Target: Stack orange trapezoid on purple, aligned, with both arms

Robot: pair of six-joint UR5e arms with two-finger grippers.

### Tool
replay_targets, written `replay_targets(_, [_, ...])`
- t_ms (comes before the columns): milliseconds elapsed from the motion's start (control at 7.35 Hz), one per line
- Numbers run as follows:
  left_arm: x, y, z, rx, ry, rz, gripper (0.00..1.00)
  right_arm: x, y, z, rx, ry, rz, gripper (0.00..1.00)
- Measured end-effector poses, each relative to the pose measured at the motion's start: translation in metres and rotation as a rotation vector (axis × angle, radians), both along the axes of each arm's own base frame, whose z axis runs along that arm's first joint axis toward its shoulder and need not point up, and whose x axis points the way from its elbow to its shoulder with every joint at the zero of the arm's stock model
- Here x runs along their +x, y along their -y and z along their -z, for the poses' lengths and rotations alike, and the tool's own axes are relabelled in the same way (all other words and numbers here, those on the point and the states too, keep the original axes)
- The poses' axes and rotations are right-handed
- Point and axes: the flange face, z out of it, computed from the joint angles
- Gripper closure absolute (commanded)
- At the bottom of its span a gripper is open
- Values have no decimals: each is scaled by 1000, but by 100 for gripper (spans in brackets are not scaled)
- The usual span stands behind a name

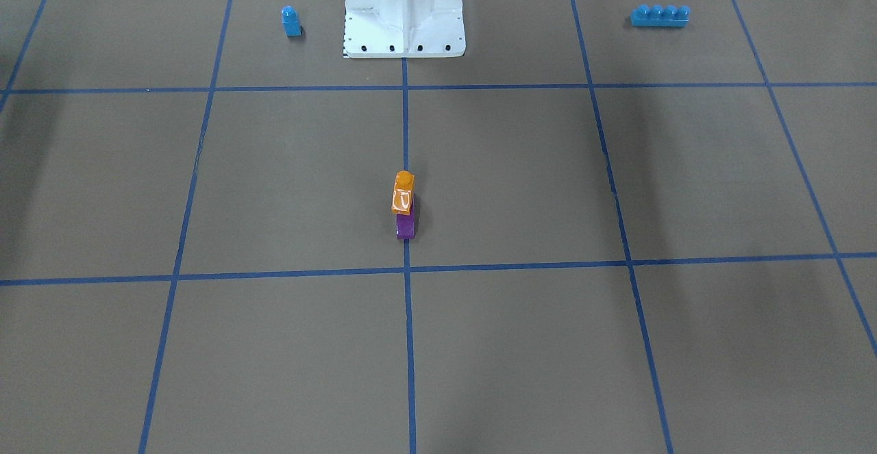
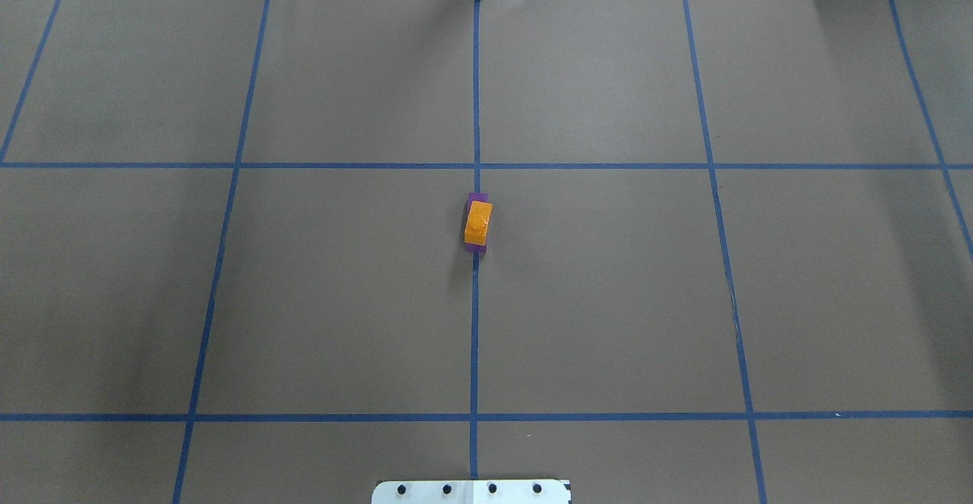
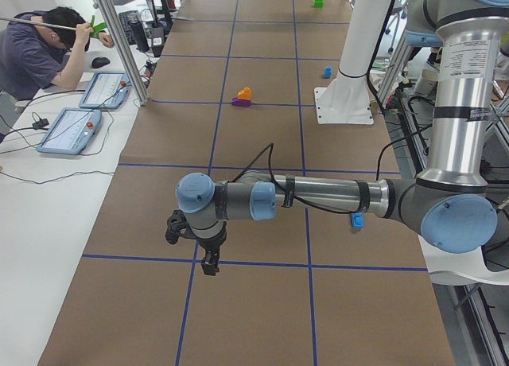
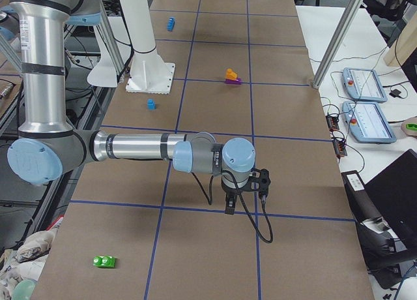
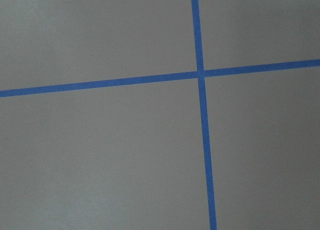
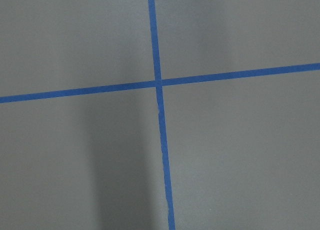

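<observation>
The orange trapezoid (image 2: 478,223) sits on top of the purple (image 2: 476,246) at the table's middle, on the centre tape line. From the front, the orange trapezoid (image 1: 403,197) stands stud up, and the purple (image 1: 405,227) juts out below it on the side away from the robot. No gripper touches the stack. My left gripper (image 3: 208,262) hangs over a tape crossing far from it, at the table's left end. My right gripper (image 4: 229,209) hangs likewise at the right end. Both show only in the side views, so I cannot tell if they are open or shut.
A small blue brick (image 1: 291,21) and a long blue brick (image 1: 660,16) lie either side of the white robot base (image 1: 404,29). A green brick (image 4: 104,261) lies near the right end. A person (image 3: 36,52) sits at a side table with control tablets (image 3: 71,131).
</observation>
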Motion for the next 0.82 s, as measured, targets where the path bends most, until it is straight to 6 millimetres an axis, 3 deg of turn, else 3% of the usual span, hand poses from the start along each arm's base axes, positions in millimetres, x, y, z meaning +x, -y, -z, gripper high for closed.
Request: replay_targets(817, [0, 6, 5, -52, 9, 66, 0, 0, -2, -21, -75, -4, -38, 0])
